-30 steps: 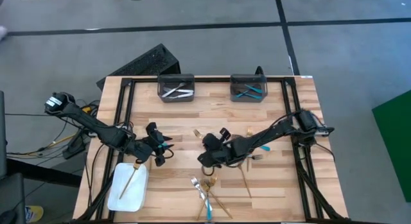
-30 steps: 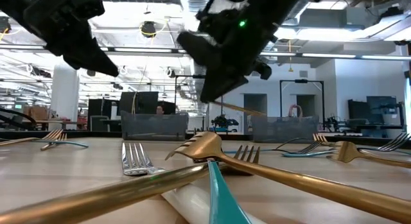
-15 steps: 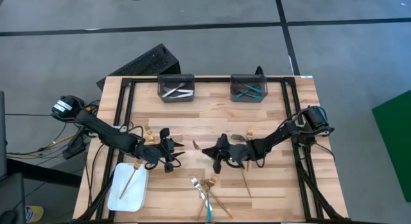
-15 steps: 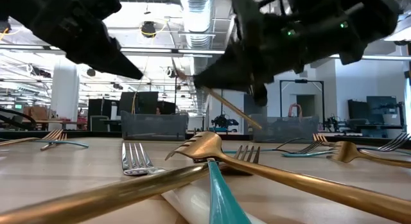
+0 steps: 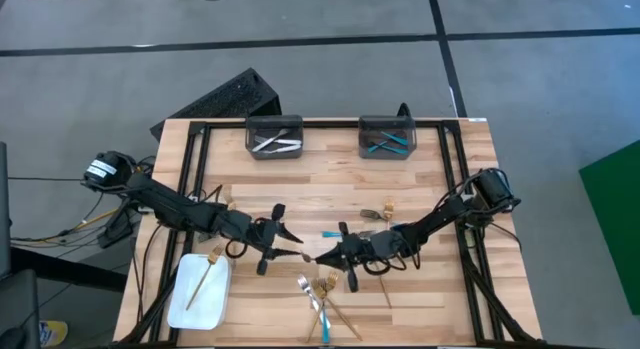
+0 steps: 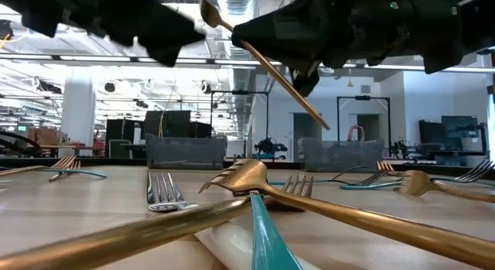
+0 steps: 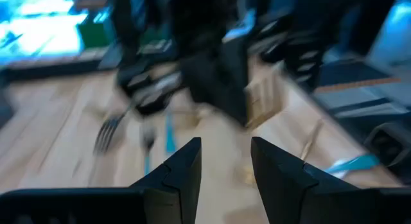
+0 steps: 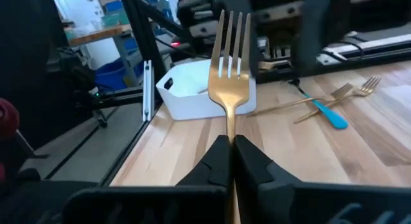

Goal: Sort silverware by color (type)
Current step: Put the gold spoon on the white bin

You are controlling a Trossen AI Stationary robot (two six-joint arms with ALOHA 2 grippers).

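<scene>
You see the left gripper [image 5: 287, 239] and right gripper [image 5: 322, 258] nearly meeting mid-table, a white tray [image 5: 190, 301] at near left, two bins [image 5: 274, 137] far.

Both arms reach in mid-air toward table centre, tips nearly meeting; left gripper [image 5: 288, 239] parted, empty; right gripper [image 5: 322, 257] clamped.

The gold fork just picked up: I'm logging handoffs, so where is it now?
The right gripper holds the gold fork above the table's middle, tines toward the open left gripper and white tray.
</scene>
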